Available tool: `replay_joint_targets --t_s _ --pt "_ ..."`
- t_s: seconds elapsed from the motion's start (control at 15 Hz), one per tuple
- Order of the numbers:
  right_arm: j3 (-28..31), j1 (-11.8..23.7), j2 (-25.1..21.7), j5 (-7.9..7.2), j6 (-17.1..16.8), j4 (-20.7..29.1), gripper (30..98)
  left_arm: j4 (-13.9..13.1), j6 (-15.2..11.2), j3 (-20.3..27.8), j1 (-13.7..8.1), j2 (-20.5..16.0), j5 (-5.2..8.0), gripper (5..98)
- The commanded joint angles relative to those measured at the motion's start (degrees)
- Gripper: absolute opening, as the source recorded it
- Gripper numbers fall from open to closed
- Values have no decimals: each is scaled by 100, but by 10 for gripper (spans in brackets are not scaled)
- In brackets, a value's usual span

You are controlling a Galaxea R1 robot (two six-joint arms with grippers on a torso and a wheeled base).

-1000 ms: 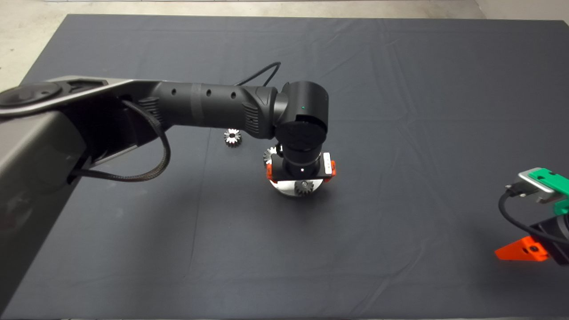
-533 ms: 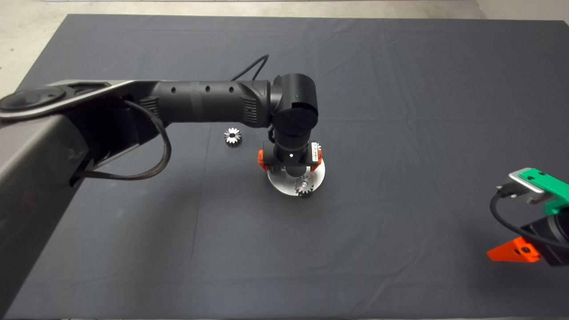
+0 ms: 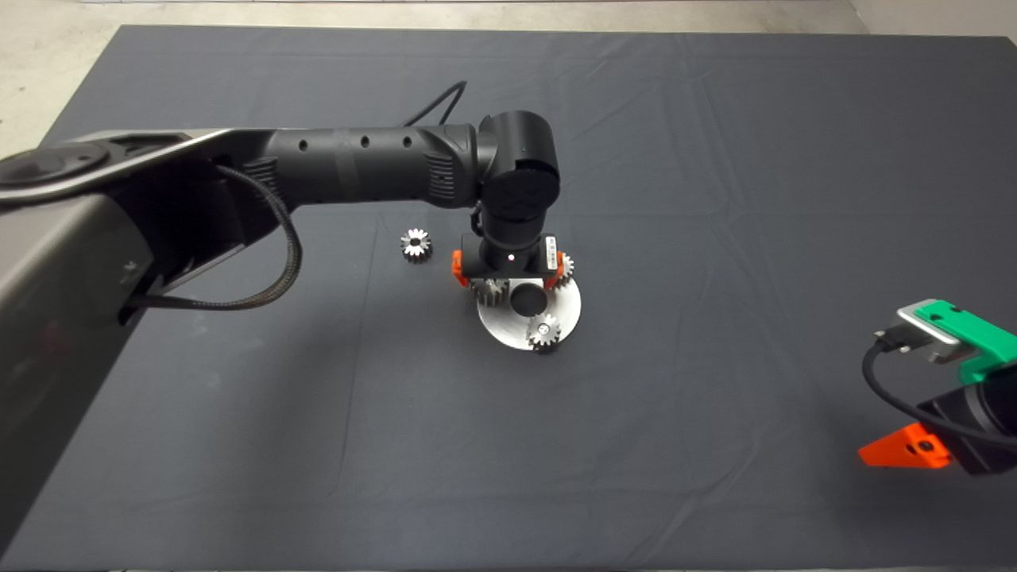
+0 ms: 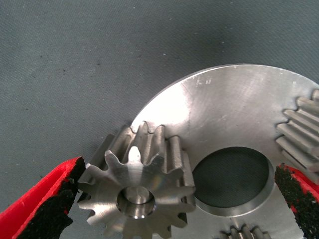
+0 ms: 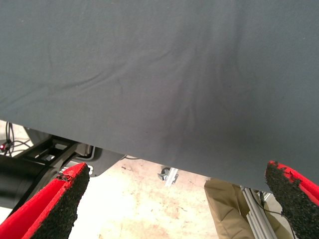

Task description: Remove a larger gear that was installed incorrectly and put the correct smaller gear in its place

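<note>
A round silver plate (image 3: 566, 311) lies mid-mat with three gears on it. The larger gear (image 4: 137, 191), chunky-toothed and seated on a pin, overhangs the plate's left rim (image 3: 487, 291). My left gripper (image 3: 508, 270) hovers just above the plate's far part, open (image 4: 179, 172). One pad (image 4: 47, 211) stands just outside the larger gear, the other pad (image 4: 299, 191) near a second gear (image 4: 301, 129). A loose smaller gear (image 3: 415, 244) lies on the mat left of the plate. My right gripper (image 3: 914, 449) waits open at the lower right.
A third gear (image 3: 545, 331) sits on the plate's near rim. The plate has a round centre hole (image 4: 232, 177). The right wrist view shows the mat's edge (image 5: 149, 159) with floor and metal framing beyond.
My left arm has drawn back toward the far side, uncovering the plate's centre hole and near gear. The right gripper has drifted a little to the left.
</note>
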Motion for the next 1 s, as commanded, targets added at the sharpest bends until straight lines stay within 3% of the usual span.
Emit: replay_joint_targets --t_s 0.0,0.2,0.53,0.67,0.93 --pt "113 98 19 -505 106 203 934 -117 77 -85 -124 10 384 977" --pt "122 107 -23 -514 106 203 934 -534 68 -67 -124 3 357 977" --pt "157 125 -52 -523 115 203 934 -773 15 -15 -98 -34 366 947" --pt "157 133 -50 -523 115 203 934 -778 -2 22 -98 -16 366 944" --pt "210 142 -34 -523 133 212 934 -615 6 -11 -89 -25 366 850"
